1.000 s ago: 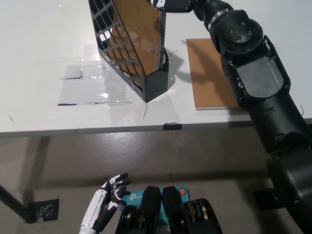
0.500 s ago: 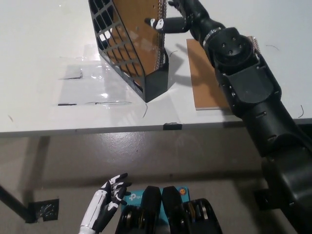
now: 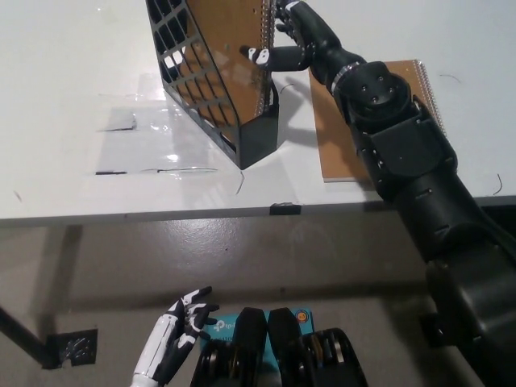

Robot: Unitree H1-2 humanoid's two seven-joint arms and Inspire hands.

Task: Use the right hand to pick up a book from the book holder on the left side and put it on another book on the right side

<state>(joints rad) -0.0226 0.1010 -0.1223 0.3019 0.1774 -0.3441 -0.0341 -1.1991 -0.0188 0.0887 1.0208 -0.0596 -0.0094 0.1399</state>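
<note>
My white left hand (image 3: 184, 321): resting low, below the white table's (image 3: 72, 72) front edge, fingers spread, empty.
Black mesh book holder (image 3: 211, 76): near the table's front edge, brown spiral-bound book (image 3: 234, 48) standing inside.
My black right hand (image 3: 289, 40): has come down from the far edge; fingers still open at the book's spiral edge, grip unconfirmed.
Flat brown book (image 3: 339, 121): right side, the destination.
Meaning: grasp coming, lift next.

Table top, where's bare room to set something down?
Free: the white table left of the book holder, beyond the clear sheet. Crowded: right side, where the flat book lies under the right forearm.
</note>
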